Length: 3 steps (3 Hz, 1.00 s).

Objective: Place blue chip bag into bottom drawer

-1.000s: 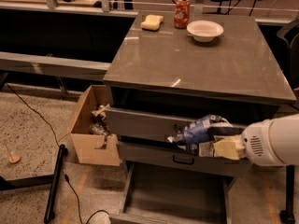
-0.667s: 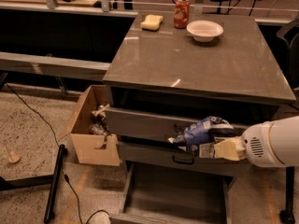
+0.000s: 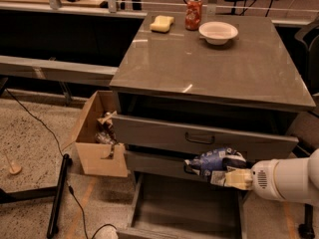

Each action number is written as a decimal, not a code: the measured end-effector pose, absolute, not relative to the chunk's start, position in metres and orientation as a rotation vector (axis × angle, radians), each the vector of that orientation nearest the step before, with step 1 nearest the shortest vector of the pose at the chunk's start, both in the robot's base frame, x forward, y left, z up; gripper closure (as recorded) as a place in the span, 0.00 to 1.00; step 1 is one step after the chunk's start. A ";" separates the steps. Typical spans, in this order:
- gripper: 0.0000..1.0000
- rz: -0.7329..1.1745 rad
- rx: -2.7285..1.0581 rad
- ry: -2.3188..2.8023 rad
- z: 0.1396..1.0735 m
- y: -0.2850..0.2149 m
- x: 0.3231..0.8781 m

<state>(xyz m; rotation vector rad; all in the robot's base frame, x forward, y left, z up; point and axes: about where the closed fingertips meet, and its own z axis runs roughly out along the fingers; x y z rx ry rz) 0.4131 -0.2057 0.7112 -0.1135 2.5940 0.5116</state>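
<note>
Gripper [image 3: 225,175] position, please, and how do its fingers stand?

Low on the right, at the end of the white arm [image 3: 286,180], in front of the cabinet [image 3: 214,66]. The fingers are closed together, clamped on the right end of the blue chip bag [image 3: 213,161]. One pale finger [image 3: 238,179] shows under the bag's edge.

Where does that leave the bag?

Off the ground, crumpled, sticking out leftward from the grip. It hangs in front of the middle drawer [image 3: 154,164], covering most of that handle, and just under the top drawer [image 3: 164,131].

And the bottom drawer [image 3: 174,210]?

Pulled well out, directly below the bag. Its grey floor is bare; the bag does not touch it.

Is the gripper touching anything besides the bag?

I cannot tell whether it brushes the middle drawer front.

What else is around?

A yellow sponge [image 3: 162,23], a red soda can [image 3: 193,13] and a white bowl [image 3: 218,32] stand at the far edge of the cabinet top. A cardboard box [image 3: 92,148] sits on the floor against the cabinet's left side.
</note>
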 end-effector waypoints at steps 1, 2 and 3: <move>1.00 0.564 -0.061 2.577 0.634 -0.218 0.432; 1.00 0.557 -0.027 2.652 0.559 -0.229 0.437; 1.00 0.569 -0.033 2.680 0.542 -0.224 0.438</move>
